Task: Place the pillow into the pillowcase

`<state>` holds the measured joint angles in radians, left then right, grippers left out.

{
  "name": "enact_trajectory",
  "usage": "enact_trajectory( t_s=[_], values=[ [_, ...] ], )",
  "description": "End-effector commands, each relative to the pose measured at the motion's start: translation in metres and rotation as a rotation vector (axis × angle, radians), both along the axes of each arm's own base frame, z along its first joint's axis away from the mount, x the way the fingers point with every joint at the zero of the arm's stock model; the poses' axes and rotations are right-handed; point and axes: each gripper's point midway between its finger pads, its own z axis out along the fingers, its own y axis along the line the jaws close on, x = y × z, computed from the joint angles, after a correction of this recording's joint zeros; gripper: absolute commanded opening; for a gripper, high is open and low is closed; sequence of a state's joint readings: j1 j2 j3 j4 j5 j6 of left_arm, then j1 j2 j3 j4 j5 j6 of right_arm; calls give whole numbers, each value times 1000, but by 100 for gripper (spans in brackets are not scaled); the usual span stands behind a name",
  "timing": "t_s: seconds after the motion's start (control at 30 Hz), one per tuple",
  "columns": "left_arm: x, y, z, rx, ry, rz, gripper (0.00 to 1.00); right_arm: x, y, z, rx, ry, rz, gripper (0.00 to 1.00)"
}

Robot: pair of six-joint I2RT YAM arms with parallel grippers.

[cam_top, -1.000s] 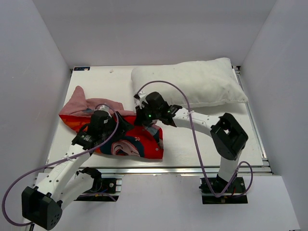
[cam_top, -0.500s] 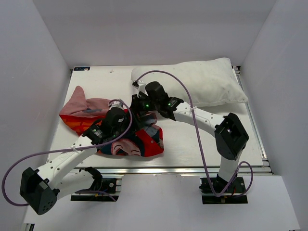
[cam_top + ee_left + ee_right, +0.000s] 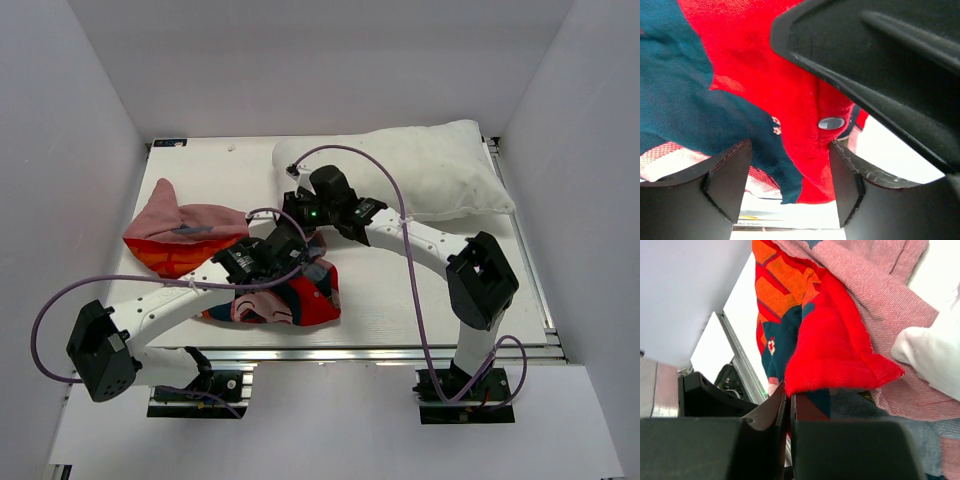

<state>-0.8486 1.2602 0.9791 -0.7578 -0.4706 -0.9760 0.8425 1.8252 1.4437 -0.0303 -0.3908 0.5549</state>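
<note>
White table (image 3: 385, 292): left gripper (image 3: 788, 160), spread open, has slid right; right gripper (image 3: 788, 399) pinches pillowcase (image 3: 835, 342) edge.

"What's underneath it all?"

"A white table (image 3: 370, 290), a metal rail (image 3: 380, 353) along its near edge, plain white walls (image 3: 80, 120) around three sides."

"Anything at the back?"

"A small dark label (image 3: 170, 143) at the far left corner."
</note>
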Motion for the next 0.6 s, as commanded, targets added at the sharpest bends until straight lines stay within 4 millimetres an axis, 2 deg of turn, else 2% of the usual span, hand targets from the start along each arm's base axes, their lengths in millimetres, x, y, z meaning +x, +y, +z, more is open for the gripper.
enact_trajectory(
  t_s=[0.0, 0.17, 0.2, 0.27, 0.3, 0.37, 0.4, 0.43, 0.53, 0.57],
  values=[
    [13, 9, 7, 56, -72, 78, 71, -54, 16, 61, 161, 42, 164, 0],
    [18, 12, 8, 67, -96, 106, 51, -63, 15, 68, 186, 98, 182, 0],
    [17, 14, 7, 73, -94, 110, 42, -64, 15, 70, 191, 101, 187, 0],
    [16, 18, 9, 63, -104, 128, 32, -66, 13, 74, 200, 103, 186, 0],
    [13, 21, 5, 65, -100, 132, 22, -68, 11, 75, 205, 107, 189, 0],
    [9, 25, 6, 38, -109, 154, 12, -69, 9, 75, 210, 126, 188, 0],
    [5, 30, 1, 42, -101, 159, 3, -71, 8, 76, 215, 125, 191, 0],
    [3, 33, 1, 30, -104, 177, 0, -71, 8, 76, 215, 123, 191, 0],
    [-8, 47, 2, 12, -101, 218, 0, -67, 4, 74, 201, 81, 182, 0],
    [-13, 55, 9, -5, -114, 235, 0, -64, 2, 70, 187, 67, 173, 4]
  ],
)
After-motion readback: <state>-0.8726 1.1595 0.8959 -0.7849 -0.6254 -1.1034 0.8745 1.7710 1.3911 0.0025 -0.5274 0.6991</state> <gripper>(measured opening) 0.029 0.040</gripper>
